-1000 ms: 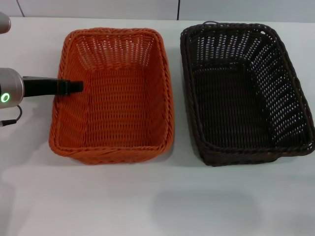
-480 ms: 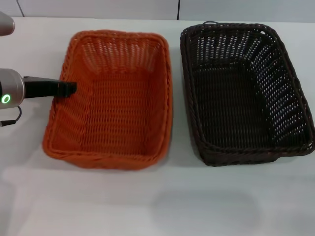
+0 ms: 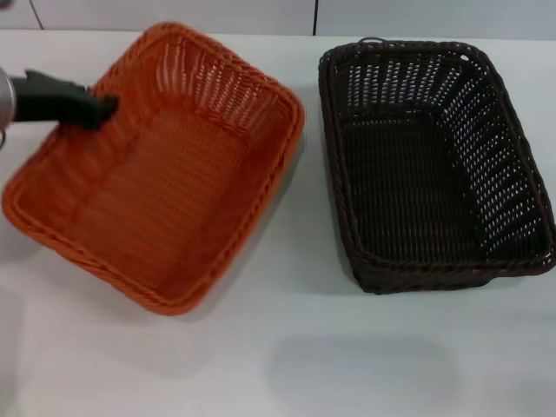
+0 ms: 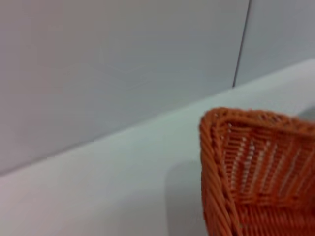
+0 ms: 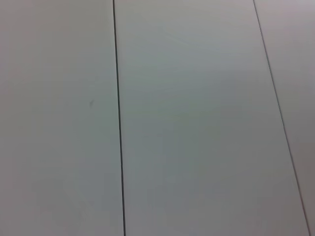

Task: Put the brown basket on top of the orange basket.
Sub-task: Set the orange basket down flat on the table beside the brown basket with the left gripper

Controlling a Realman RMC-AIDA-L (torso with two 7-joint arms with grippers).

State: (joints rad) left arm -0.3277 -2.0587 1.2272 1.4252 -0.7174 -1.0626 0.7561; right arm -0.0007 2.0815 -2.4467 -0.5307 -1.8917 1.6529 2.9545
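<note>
Left gripper (image 3: 102,108) clamps the orange basket (image 3: 165,191) rim, basket tilted, fingertips hidden; brown basket (image 3: 434,165) sits apart; right gripper unseen.

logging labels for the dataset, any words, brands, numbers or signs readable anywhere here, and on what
None: no text, brand, number or sign can be read in any view.
The orange basket and the brown basket are plain weave, with no tag showing.
The left gripper at the orange basket's rim is plain black.
The table is bare white.

Woven wicker-like orange basket (image 3: 165,174) and brown basket (image 3: 434,156), smooth matt table (image 3: 347,356).
</note>
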